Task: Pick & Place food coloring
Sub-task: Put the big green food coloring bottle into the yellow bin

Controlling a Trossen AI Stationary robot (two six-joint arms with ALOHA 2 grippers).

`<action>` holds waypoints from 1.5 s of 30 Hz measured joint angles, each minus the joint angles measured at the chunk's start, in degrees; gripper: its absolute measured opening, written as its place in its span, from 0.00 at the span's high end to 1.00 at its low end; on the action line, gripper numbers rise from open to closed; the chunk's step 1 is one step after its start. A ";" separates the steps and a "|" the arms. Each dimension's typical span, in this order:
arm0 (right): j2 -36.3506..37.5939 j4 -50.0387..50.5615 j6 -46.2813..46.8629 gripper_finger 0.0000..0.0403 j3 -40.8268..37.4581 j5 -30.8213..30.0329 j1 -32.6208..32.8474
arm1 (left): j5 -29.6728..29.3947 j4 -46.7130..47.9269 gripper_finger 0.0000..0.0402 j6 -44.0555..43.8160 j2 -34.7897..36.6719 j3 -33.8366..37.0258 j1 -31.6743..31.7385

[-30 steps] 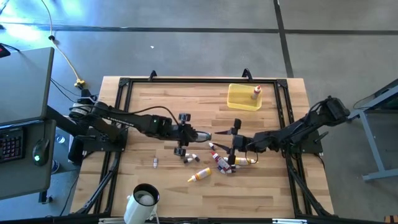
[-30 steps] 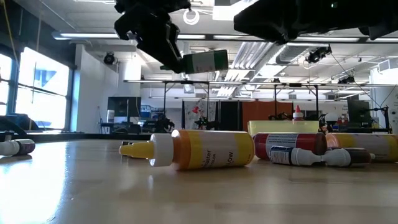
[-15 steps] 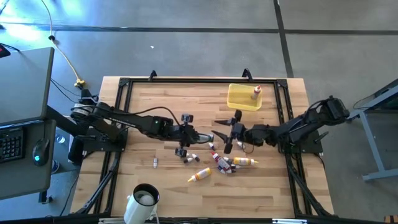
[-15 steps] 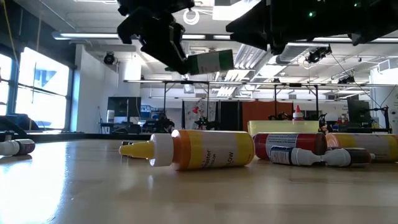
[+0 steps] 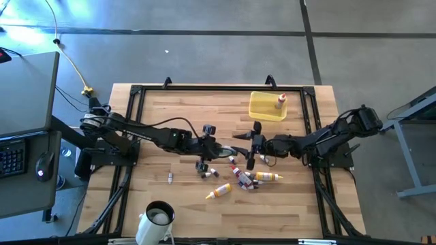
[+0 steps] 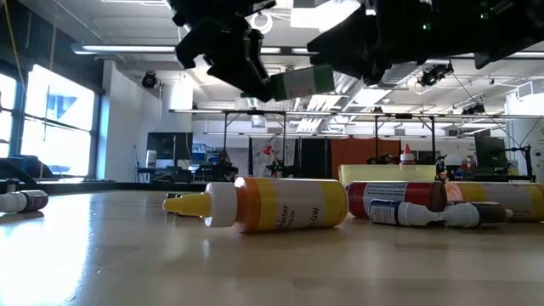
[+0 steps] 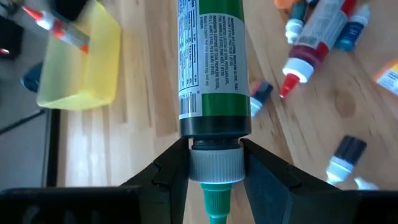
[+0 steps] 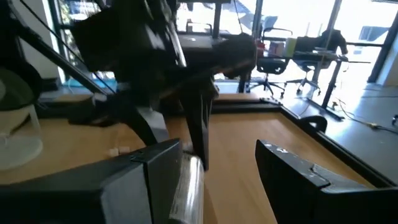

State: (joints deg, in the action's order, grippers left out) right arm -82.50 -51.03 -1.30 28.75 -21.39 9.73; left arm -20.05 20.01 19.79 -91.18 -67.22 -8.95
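My left gripper (image 5: 216,145) is shut on a green food coloring bottle (image 5: 227,146) and holds it level above the table's middle; the low view shows the bottle (image 6: 299,82) in the air. My right gripper (image 5: 243,148) is open and faces it from the table's right side. In the right wrist view the bottle's pale base end (image 8: 186,186) lies between my right fingers, close to one finger (image 8: 146,171). More food coloring bottles (image 5: 245,178) lie on their sides in a loose pile on the wood below, with a yellow one (image 5: 218,191) nearer. My left gripper pinches the green bottle at its grey cap collar (image 7: 214,165) between the two fingers, which come level from the table's left side. The body points away toward the right gripper, and the green nozzle (image 7: 216,205) points back between the fingers. The bottle is lifted clear and lies level. My right gripper: I cannot tell whether its finger touches the bottle's base.
A translucent yellow tray (image 5: 262,109) sits at the far right with a red-capped bottle (image 5: 279,101) in it. A white mug (image 5: 158,216) stands at the near edge. A small vial (image 5: 169,178) and dark-capped vials (image 5: 208,173) lie left of the pile.
My left gripper has carried the green bottle a little toward the table's right. My right gripper has moved from over the pile toward the table's left and far side, up to the bottle's base end, staying open.
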 joint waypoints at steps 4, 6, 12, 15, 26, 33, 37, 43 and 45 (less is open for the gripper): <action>0.00 3.07 1.12 0.51 0.00 -1.83 -0.04 | -0.15 -0.07 0.69 1.19 -0.02 -0.90 0.00; 0.00 3.88 1.36 0.51 0.00 -2.09 -0.04 | -0.45 0.02 0.69 1.48 -0.02 -1.49 0.00; 0.07 4.76 1.46 0.51 0.02 -2.11 -0.02 | -1.46 0.29 0.69 1.68 -0.02 -2.10 -0.02; 0.07 5.09 1.46 0.51 0.02 -2.12 -0.02 | -1.49 0.31 0.69 1.66 -0.02 -2.10 -0.02; 0.07 9.12 1.49 0.51 0.07 -3.23 -0.04 | -1.29 -0.22 0.69 1.62 -0.02 -2.21 -0.09; 0.32 8.31 -0.08 0.51 -0.02 -6.21 0.01 | -1.02 -0.56 0.69 1.57 -0.02 -2.30 -0.04; 2.85 7.51 -5.15 0.51 -0.07 -8.28 0.89 | -0.81 -0.90 0.69 1.55 0.07 -2.40 -0.04; 11.56 7.87 -12.49 0.51 -0.07 -14.87 4.87 | -0.63 -1.12 0.69 2.53 0.07 -2.40 -0.04; 15.35 8.23 -15.04 0.51 -0.07 -17.51 6.89 | -1.18 -3.07 0.69 3.06 0.07 -2.36 0.00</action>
State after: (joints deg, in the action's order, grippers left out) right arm -67.15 -42.81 -16.34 28.69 -38.90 16.62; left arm -21.23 16.94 22.85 -91.11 -69.58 -8.95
